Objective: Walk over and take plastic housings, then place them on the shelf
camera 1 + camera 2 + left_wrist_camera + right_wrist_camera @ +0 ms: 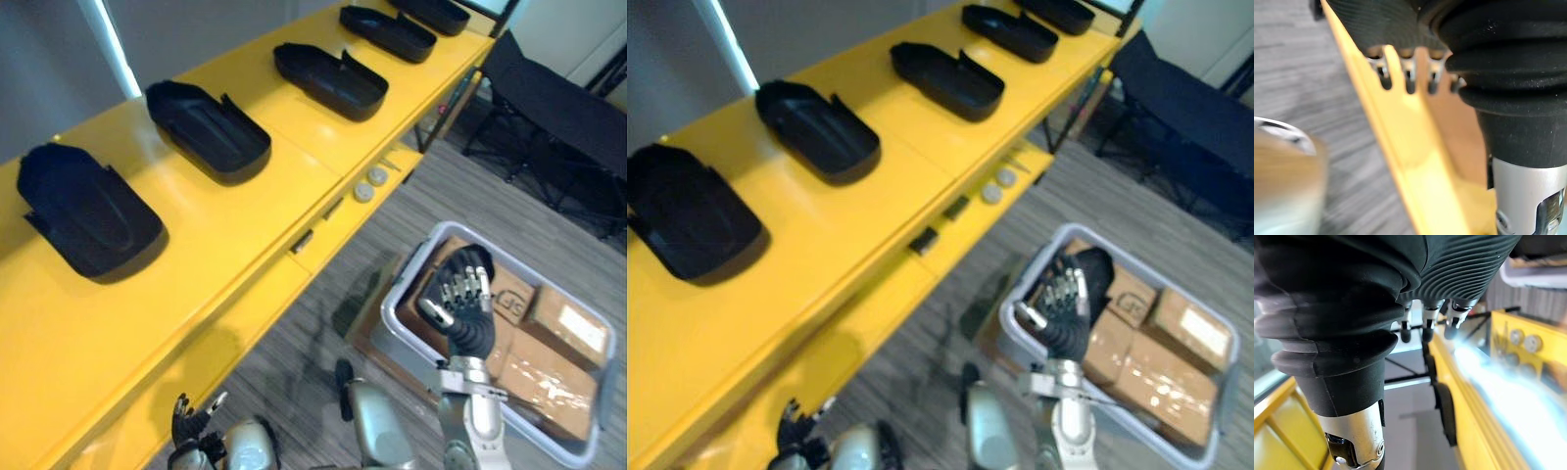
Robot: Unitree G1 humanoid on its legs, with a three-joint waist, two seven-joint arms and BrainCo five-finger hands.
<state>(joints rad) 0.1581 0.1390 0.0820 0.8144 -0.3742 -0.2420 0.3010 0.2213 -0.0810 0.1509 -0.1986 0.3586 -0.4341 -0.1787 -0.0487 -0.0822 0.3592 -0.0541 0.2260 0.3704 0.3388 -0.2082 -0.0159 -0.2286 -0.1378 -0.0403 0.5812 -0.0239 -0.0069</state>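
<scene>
Several black plastic housings lie in a row on the long yellow table (245,235): one at the near left (83,211), one beyond it (208,127), a third (331,78), and more toward the far end (387,31). My right hand (460,294) is raised off the table's side, over a grey bin, its fingers relaxed and holding nothing. In its own wrist view the fingers (1425,328) hang free beside the table's yellow edge. Low at the table's near edge, my left hand (196,426) has its fingers (1409,78) spread and is empty.
A grey bin (416,259) with cardboard boxes (568,328) stands on the floor right of the table. Black folding furniture (558,117) stands at the far right. Two round knobs (370,184) sit on the table's lower front ledge.
</scene>
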